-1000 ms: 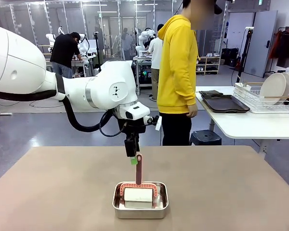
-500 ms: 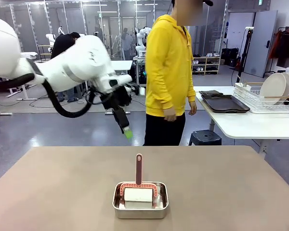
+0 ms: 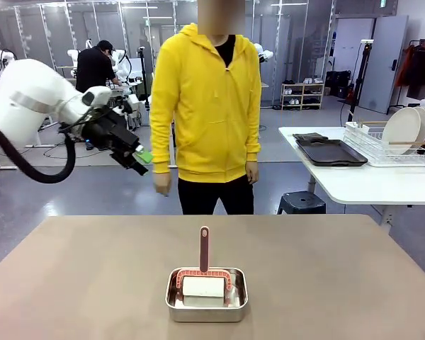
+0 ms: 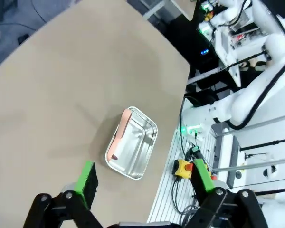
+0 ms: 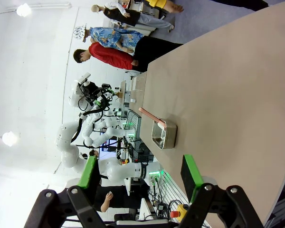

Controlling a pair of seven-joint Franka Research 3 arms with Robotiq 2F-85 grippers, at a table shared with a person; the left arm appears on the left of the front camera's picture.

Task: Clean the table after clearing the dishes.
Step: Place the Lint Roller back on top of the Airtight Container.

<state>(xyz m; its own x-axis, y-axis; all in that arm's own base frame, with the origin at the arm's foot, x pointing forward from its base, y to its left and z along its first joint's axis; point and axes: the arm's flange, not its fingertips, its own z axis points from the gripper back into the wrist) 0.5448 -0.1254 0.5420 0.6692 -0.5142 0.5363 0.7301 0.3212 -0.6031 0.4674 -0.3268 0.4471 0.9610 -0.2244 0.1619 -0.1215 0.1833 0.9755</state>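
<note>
The table (image 3: 92, 276) is bare but for a steel pan (image 3: 206, 304) near its front middle, where a red-handled tool (image 3: 204, 249) is propped upright. The dishes are stacked off on a side table's rack (image 3: 400, 134). The left gripper (image 3: 140, 159) is held high, fingers apart, empty; the right gripper (image 5: 140, 178) likewise. The handle should be approached squarely from above.

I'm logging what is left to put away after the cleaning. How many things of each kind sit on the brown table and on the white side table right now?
Steel pan: 1
Red-handled cleaning tool standing in the pan: 1
Dark trays, stack on the side table, count unclear: at least 1
Wire dish rack: 1
White plates in the rack: 2
Total: at least 6
</note>
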